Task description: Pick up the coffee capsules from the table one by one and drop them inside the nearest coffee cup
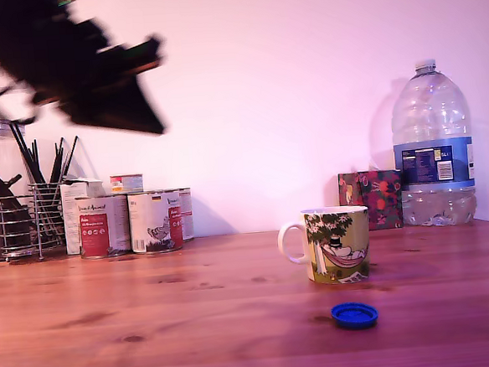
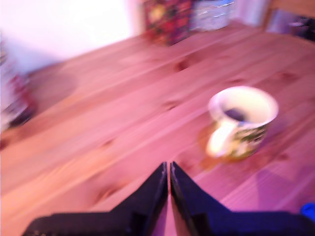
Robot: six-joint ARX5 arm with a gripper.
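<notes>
The table (image 1: 195, 321) is spreading out well below the gripper (image 2: 169, 169), its reddish boards showing grain and dark knots. The big water bottle (image 1: 432, 145) is standing at the back wall, far from the gripper toward the exterior view's right, with a small floral box (image 1: 371, 198) just beside it. The printed tins (image 1: 134, 221) and a wire holder of dark utensils (image 1: 32, 211) are sitting off to one side of the gripper at the back edge. The coffee cup (image 1: 333, 244) is standing upright on the boards, well apart from the gripper and lower down, toward the exterior view's right; the blurred wrist view is showing something dark inside it. One blue coffee capsule (image 1: 354, 315) is lying on the table near the cup, on its camera side. The gripper is hanging high in the air, blurred, its dark fingers (image 2: 152, 194) pressed together with nothing between them.
</notes>
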